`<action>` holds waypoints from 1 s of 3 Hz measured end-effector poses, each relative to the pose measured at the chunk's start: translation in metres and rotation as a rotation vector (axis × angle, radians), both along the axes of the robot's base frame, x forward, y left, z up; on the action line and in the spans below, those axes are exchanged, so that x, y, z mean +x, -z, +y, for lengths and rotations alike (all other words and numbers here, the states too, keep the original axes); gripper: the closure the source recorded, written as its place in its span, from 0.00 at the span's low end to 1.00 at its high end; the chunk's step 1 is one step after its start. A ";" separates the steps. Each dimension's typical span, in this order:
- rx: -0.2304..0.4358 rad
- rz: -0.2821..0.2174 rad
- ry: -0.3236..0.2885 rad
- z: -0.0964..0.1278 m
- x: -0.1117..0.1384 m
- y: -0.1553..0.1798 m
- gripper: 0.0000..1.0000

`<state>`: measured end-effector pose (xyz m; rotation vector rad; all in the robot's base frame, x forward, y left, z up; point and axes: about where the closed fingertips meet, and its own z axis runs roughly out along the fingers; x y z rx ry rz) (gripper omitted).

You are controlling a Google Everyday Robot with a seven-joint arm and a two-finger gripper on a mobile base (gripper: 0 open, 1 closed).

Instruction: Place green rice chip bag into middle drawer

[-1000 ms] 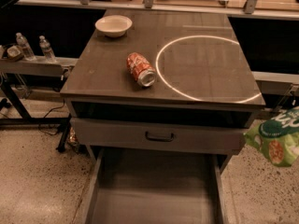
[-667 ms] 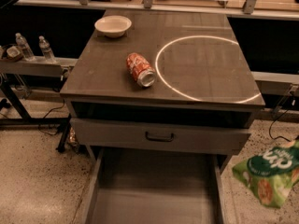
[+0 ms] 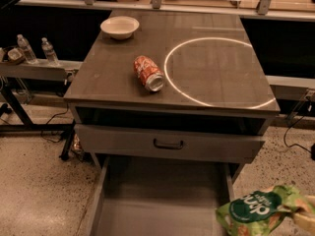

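The green rice chip bag [image 3: 258, 209] hangs at the bottom right, over the right front corner of the open middle drawer [image 3: 157, 200]. The bag's dark green round logo faces up. My gripper [image 3: 304, 218] shows only as a pale shape at the bag's right end, at the frame's lower right edge, shut on the bag. The drawer is pulled out low in front of the cabinet, with its bare grey floor showing and its right wall [image 3: 228, 181] just left of the bag.
A red-orange soda can [image 3: 148, 73] lies on its side on the cabinet top, and a white bowl [image 3: 119, 27] sits at the back left. The drawer front with a black handle [image 3: 168, 144] sits above the open drawer. Two water bottles [image 3: 25, 48] stand on the left shelf.
The bag and my gripper have moved down and left, from beside the cabinet's right side to the open drawer's right front corner.
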<state>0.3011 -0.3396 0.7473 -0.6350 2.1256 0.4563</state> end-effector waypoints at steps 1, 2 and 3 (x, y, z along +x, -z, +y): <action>0.019 0.038 -0.015 0.015 -0.010 0.019 1.00; 0.019 0.038 -0.015 0.015 -0.010 0.019 1.00; 0.033 0.043 -0.003 0.031 -0.004 0.036 1.00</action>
